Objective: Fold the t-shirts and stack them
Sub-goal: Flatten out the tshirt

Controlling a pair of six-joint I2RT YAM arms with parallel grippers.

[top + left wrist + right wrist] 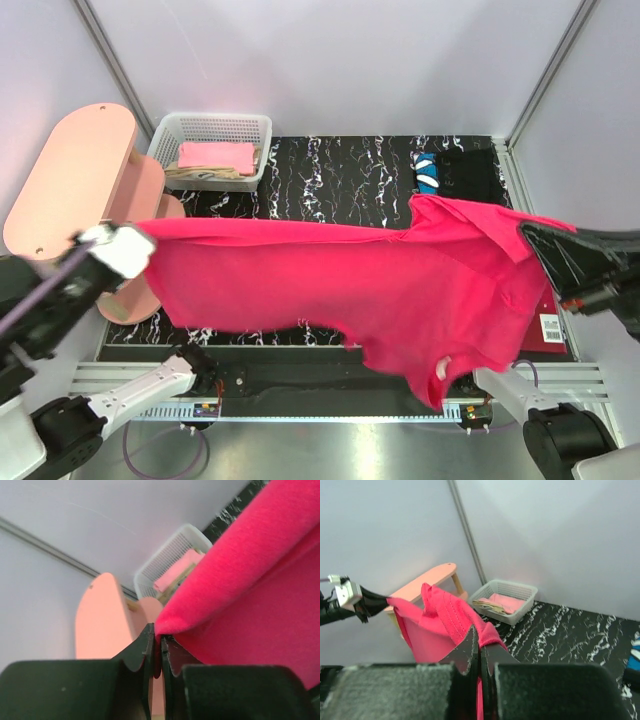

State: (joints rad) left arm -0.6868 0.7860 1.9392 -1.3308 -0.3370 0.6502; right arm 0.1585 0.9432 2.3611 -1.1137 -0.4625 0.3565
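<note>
A crimson-red t-shirt [350, 280] hangs stretched in the air between both grippers, above the black marbled table [340, 175]. My left gripper [148, 243] pinches its left corner, and in the left wrist view the cloth [250, 580] is squeezed between the nearly closed jaws [157, 640]. At the right, my right gripper [535, 245] is shut on the shirt's other end, with a stitched hem [440, 615] bunched above the fingertips [481, 640]. A white tag [442, 368] shows at the lower hanging edge. A black t-shirt [470, 172] with a blue-white patch [427, 172] lies folded at the back right.
At the back left stands a white basket [165, 130] with a pink t-shirt [215, 155] on top of a beige one [195, 175]. A pink stool [70, 175] is at the far left. A dark-red stiff rectangle with a barcode label [548, 330] lies under the right arm.
</note>
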